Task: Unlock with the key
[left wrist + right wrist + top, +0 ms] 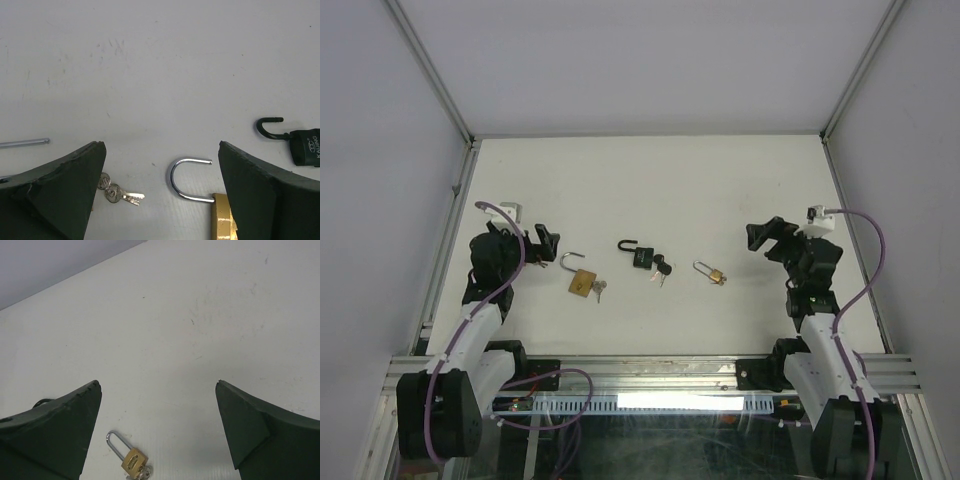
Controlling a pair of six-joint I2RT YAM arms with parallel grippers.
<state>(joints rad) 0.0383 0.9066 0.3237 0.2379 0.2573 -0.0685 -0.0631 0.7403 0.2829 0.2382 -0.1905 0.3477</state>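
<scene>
On the white table (650, 190), between the two arms, four padlocks lie in a row, well apart. Left gripper (160, 147) & right gripper (157, 385) both hang above the surface w/ jaws spread wide, nothing held.

Nearest the left arm is one mostly hidden by the gripper; next is the big brass padlock, shackle swung out, its key bunch (122, 194) just beside it. Black padlock (642, 258) sits mid-row, shackle also lifted, dark-headed keys (662, 268) touching its body.

Small brass padlock (134, 460) lies flat near the right arm. Its long thin shackle looks seated on both legs, so it's prob. the one left to open. A key (146, 471) appears to sit at its bottom end; can't tell if fully inserted.

Handling, my read: the small lock is light, rigid metal, slick on the smooth top, and will slide or spin if only the key gets turned. Best to pinch the body across its flat faces w/ one gripper and take the key by its bow w/ the other. Key is tiny, thin, easy to miss.

No containers in view.
</scene>
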